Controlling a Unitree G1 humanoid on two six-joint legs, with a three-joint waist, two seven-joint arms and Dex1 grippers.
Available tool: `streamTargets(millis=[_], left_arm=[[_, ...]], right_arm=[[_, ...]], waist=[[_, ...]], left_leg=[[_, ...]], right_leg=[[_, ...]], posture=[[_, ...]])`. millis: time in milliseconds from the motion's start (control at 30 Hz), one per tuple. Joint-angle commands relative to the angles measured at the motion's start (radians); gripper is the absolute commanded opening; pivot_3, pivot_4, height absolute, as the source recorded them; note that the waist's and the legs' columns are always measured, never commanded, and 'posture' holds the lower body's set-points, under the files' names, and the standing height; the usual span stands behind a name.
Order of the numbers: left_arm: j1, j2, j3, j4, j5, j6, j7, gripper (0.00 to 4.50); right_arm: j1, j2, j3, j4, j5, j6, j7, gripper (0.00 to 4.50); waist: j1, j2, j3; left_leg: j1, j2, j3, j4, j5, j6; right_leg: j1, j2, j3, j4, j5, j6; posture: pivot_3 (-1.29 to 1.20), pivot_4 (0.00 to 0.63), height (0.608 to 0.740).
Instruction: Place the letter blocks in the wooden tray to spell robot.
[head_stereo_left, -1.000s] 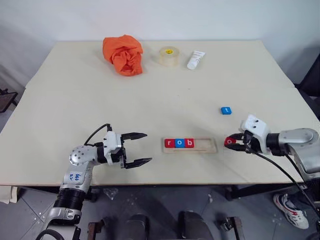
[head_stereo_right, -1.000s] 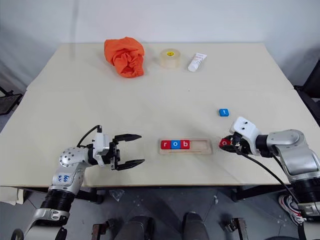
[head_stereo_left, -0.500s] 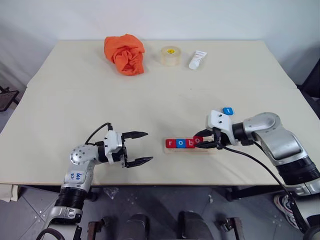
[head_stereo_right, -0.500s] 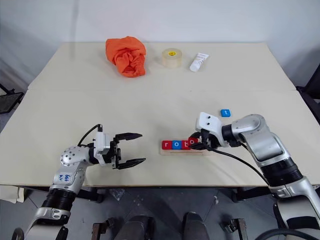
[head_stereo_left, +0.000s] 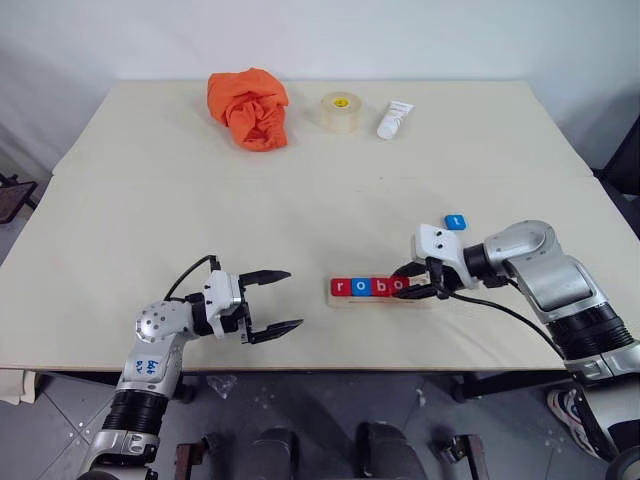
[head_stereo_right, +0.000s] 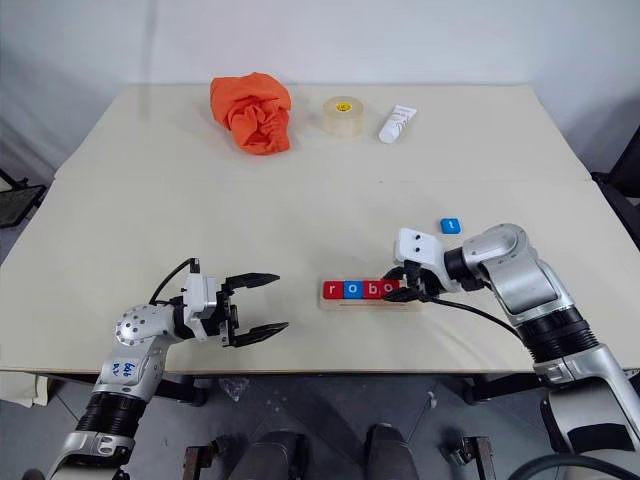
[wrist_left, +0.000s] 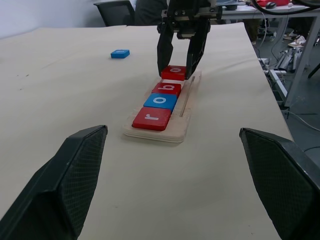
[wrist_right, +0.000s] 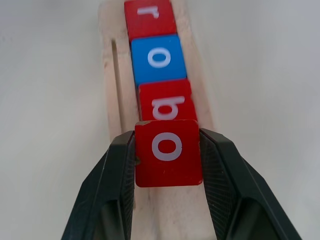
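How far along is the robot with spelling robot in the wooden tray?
Done: red r, blue o and red b tiles sit in the pale wooden tray. In hand: the right gripper holds the red o tile over the fourth place. Left: the blue t tile on the table.

Lab: desks (wrist_left: 260, 10), cables (wrist_left: 295, 75) beyond
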Motion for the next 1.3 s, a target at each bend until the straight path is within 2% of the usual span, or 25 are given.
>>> streamTargets(millis=[33,200,500,667,767,933,1133,1300], left_arm=[[-0.002,0.008,0.011,-0.035,-0.013,-0.004,0.005,4.5],[-0.004,0.01,0.014,-0.03,-0.013,-0.005,0.004,4.5],[-0.007,0.01,0.014,-0.026,-0.012,-0.005,0.006,4.5],[-0.011,0.008,0.012,-0.029,-0.01,-0.002,0.012,4.5],[-0.012,0.007,0.01,-0.032,-0.01,0.0,0.017,4.5],[-0.015,0.006,0.008,-0.031,-0.01,0.003,0.018,4.5],[-0.025,0.004,0.002,-0.03,-0.009,0.009,0.02,4.5],[-0.03,0.006,0.002,-0.031,-0.009,0.013,0.019,4.5]], right_arm=[[-0.027,0.0,-0.004,0.012,-0.012,-0.03,0.016,1.45],[-0.041,0.015,0.0,0.048,-0.033,-0.051,0.018,1.45],[-0.045,0.015,-0.02,0.009,-0.007,-0.015,0.069,4.49],[-0.032,0.001,-0.058,0.013,-0.007,-0.008,0.037,4.49],[-0.009,-0.028,-0.082,0.008,-0.001,-0.005,0.037,3.89],[0.031,-0.058,-0.1,0.0,-0.008,-0.001,0.019,2.08],[0.052,-0.044,-0.094,0.012,-0.016,-0.005,0.002,0.05],[0.049,-0.01,-0.086,0.022,-0.013,-0.003,-0.018,0.02]], waist=[[0.0,0.0,0.0],[0.0,0.0,0.0],[0.0,0.0,0.0],[0.0,0.0,0.0],[0.002,0.0,0.0],[0.001,0.0,0.0],[-0.001,0.0,0.0],[-0.001,0.0,0.0]], left_leg=[[0.0,0.0,0.0,0.0,0.0,0.0],[0.0,0.0,0.0,0.0,0.0,0.0],[0.0,0.0,0.0,0.0,0.0,0.0],[0.0,0.0,0.0,0.0,0.0,0.0],[0.0,0.0,0.0,0.0,0.0,0.0],[0.0,0.0,0.0,0.0,0.0,0.0],[0.0,0.0,0.001,0.0,0.0,0.0],[0.0,0.0,0.0,0.0,0.0,0.0]], right_leg=[[0.0,0.0,0.0,0.0,0.0,0.0],[0.0,0.0,0.0,0.0,0.0,0.0],[0.0,0.0,0.0,0.0,0.0,0.0],[0.0,0.0,0.0,0.0,0.0,0.0],[0.0,0.0,0.0,0.0,0.0,0.0],[0.0,0.0,0.0,0.0,0.0,0.0],[0.0,0.0,0.0,0.0,0.0,0.0],[0.0,0.0,0.0,0.0,0.0,0.0]], posture=[[0.0,0.15,0.74],[0.0,0.15,0.74],[0.0,0.15,0.74],[0.0,0.15,0.74],[0.0,0.15,0.74],[0.0,0.15,0.74],[0.0,0.15,0.74],[0.0,0.15,0.74]])
